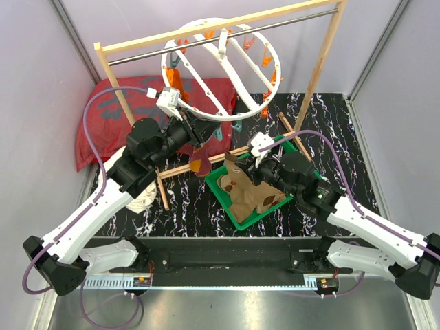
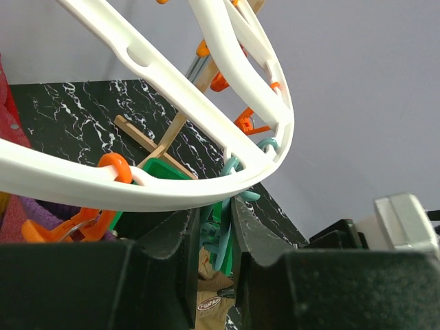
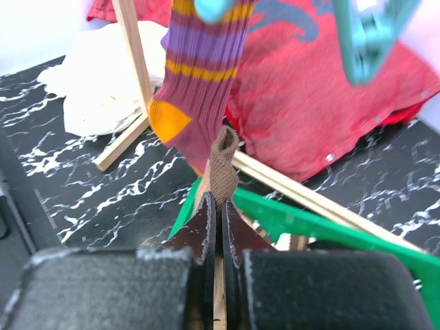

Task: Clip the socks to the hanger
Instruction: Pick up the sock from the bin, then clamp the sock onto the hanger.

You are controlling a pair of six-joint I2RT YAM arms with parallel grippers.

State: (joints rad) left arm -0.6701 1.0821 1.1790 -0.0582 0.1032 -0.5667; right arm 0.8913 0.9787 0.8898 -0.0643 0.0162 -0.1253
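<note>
Right jaws sat pressed together on a bunched fold of the brown sock point(image 3: 221, 161), held just above the green tray point(image 3: 309, 220) (more brown fabric lay in it). Beyond it, the purple striped sock point(image 3: 199, 62) hung down. Left jaws pinched a teal clip point(image 2: 223, 240) under the rim of the hanger point(image 2: 179, 89), which hung from the wooden rack point(image 1: 323, 62) over the worktop point(image 1: 344, 137).

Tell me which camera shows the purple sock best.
Right wrist: the purple sock hangs close up, stripes and orange heel clear. The top view shows only its small lower end; the left wrist shows perhaps a purple sliver at lower left.
</note>
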